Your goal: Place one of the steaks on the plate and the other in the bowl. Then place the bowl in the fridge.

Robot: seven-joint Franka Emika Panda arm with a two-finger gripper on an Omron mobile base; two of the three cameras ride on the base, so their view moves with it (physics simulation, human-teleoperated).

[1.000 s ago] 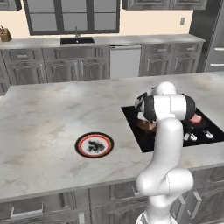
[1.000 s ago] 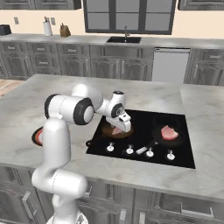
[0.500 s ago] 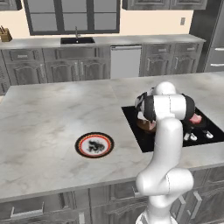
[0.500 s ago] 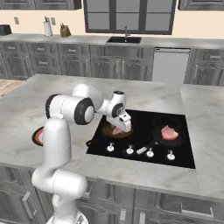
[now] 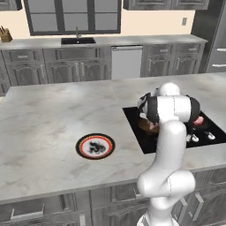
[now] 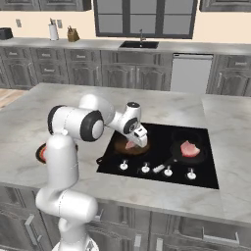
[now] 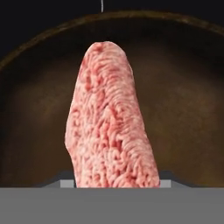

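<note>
Pink, grainy meat runs up the middle of the hand view: one steak seen very close, lying in a dark brown round pan whose rim arcs across the top of that frame. In the right base view we see our gripper at the centre of the frame, lowered into that pan on the left half of the black cooktop, with the same steak showing pink right at the fingers. We cannot tell whether the jaws are clamped on it or merely straddle it. The second steak lies in a black frying pan on the right side of the cooktop, well apart from the gripper. In the left base view the plate sits on the marble island at centre left of the frame, well apart from the cooktop; the arm hides most of the pans there. At the upper right edge of that view we see a strip of the grey fridge
</note>
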